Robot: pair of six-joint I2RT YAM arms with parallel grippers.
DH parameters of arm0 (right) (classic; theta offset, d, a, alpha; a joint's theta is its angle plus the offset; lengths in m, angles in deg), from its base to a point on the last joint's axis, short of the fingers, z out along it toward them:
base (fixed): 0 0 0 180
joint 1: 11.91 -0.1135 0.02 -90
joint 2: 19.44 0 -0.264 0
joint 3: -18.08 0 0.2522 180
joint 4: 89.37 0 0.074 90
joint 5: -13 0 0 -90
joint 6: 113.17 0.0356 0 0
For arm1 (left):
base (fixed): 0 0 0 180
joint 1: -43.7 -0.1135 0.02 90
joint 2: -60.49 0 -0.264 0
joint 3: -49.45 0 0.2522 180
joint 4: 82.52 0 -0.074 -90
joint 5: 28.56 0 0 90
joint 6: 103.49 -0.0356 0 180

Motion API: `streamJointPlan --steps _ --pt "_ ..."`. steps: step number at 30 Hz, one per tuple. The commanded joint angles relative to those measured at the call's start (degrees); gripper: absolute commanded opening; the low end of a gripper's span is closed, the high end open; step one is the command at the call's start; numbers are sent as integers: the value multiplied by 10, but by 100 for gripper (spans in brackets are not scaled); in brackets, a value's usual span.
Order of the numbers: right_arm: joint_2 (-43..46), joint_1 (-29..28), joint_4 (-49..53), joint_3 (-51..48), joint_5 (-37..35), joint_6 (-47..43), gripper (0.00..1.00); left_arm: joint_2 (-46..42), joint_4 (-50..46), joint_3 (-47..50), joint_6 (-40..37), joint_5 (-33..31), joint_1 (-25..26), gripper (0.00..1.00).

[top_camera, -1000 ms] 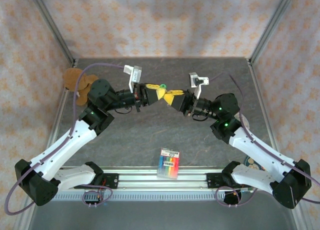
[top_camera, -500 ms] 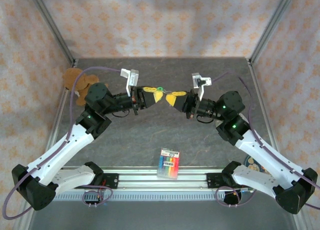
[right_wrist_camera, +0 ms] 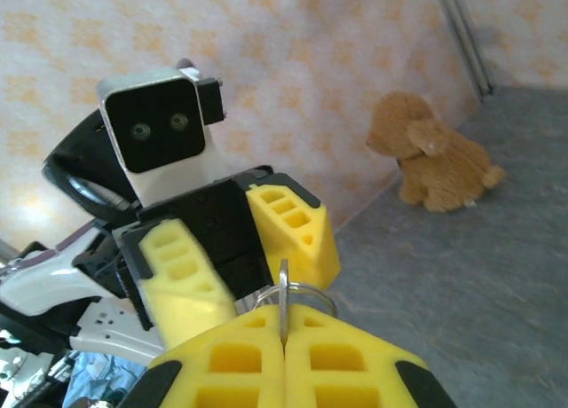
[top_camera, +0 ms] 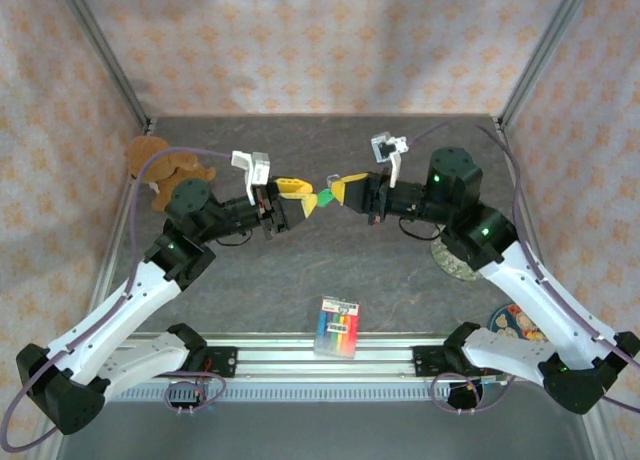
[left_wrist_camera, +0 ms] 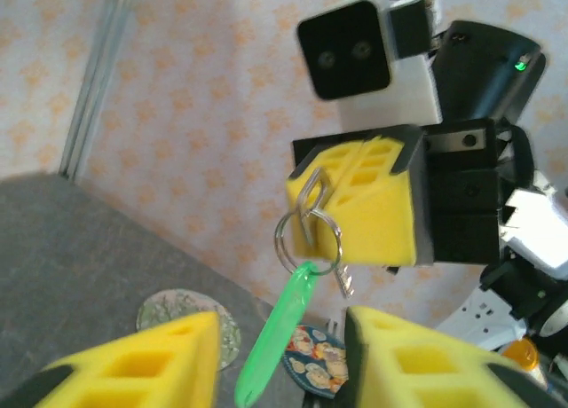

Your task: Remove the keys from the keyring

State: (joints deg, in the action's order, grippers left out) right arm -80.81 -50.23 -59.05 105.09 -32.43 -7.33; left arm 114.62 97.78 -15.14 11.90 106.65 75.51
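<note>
Our right claw [right_wrist_camera: 284,330] is clenched on the keyring [left_wrist_camera: 307,238], holding it in the air above the counter [top_camera: 300,280]. The green key [left_wrist_camera: 277,341] and the small silver key [left_wrist_camera: 343,282] dangle from it. Both look light, stiff and slippery, and the ring springy; we judge the green head the best hold. Our left claw [top_camera: 302,194] is released, just beside them. A second ago both claws met at the keys; now they stand only slightly apart.
</note>
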Motion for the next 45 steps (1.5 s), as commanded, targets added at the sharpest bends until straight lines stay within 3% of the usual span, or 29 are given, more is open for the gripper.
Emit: streamJointPlan --steps 1,6,10,14,19,23,27,45 --pt "-35 -3 168 63 -30 -70 0 -27 -4 39 -40 -63 -5 50" --pt "-91 -3 271 121 -34 -112 0 -56 7 89 -72 -107 -3 50" --pt "-107 -4 308 132 -66 -144 0 -68 -26 91 -108 -126 7 58" --pt "-126 -6 349 153 -99 -174 0 -69 -71 94 -169 -162 31 55" --pt "-144 -9 394 178 -108 -202 0 -63 -35 127 -196 -173 53 55" --pt "-136 -12 383 170 -93 -218 0 -47 16 153 -244 -175 87 57" --pt "-133 -12 380 171 -84 -226 0 -30 33 151 -266 -215 116 59" --pt "-115 -17 384 150 -67 -234 0 7 71 114 -302 -252 158 48"
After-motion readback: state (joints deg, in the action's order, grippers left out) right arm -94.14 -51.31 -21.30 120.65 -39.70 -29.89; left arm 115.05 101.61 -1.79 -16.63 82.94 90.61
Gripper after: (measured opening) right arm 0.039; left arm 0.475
